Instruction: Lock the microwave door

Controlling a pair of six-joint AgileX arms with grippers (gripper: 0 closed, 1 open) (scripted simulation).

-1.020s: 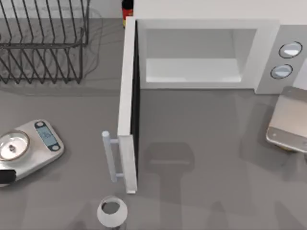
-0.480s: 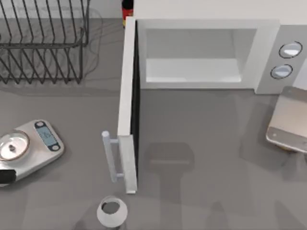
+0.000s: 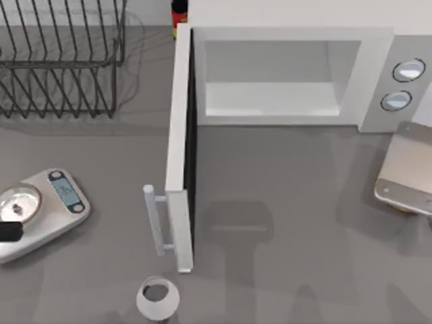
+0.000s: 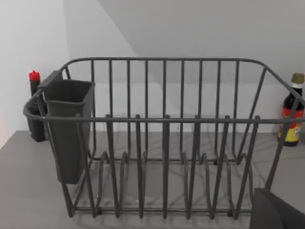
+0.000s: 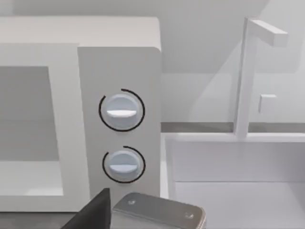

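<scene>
From above, the microwave door [image 3: 178, 145] stands swung fully out from the white microwave body [image 3: 378, 74], edge-on to the camera and roughly square to the open cavity, with its pale bar handle [image 3: 154, 219] on the side facing the counter's left. Nothing touches the door, so by my reading the closing has not begun: the whole swing back to the body is left to do. On the counter [image 3: 283, 202] a kitchen scale [image 3: 44, 206] lies at the left, a wire dish rack [image 3: 61, 61] behind it, a small round cup [image 3: 156, 299] just in front of the door's free end, and a silver slab [image 3: 407, 169] at the right edge. A dark bit of the left gripper [image 3: 8, 232] shows over the scale at the left edge; whether its fingers are open I cannot tell. The left wrist view faces the dish rack with its grey cutlery holder [image 4: 69, 126] and a sauce bottle [image 4: 291, 112] beyond. The right wrist view faces the two round knobs [image 5: 121, 110]; the right fingers' state cannot be told either.
</scene>
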